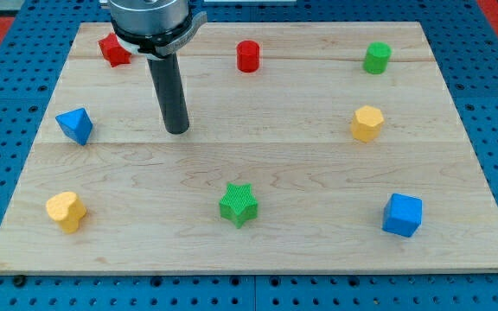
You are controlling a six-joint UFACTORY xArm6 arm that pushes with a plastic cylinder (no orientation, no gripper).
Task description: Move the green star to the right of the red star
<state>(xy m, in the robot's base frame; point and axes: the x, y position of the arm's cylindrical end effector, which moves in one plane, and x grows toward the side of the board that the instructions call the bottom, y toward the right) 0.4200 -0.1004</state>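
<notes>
The green star (238,205) lies on the wooden board (258,147), a little left of centre near the view's bottom. The red star (113,50) sits at the view's top left, partly hidden by the arm's head. My tip (177,131) rests on the board to the right of and below the red star, and above and to the left of the green star, touching neither.
A red cylinder (248,56) and a green cylinder (376,58) stand along the top. A blue block (75,126) is at the left, a yellow heart-like block (66,211) at bottom left, a yellow hexagon (367,123) at right, a blue cube (402,215) at bottom right.
</notes>
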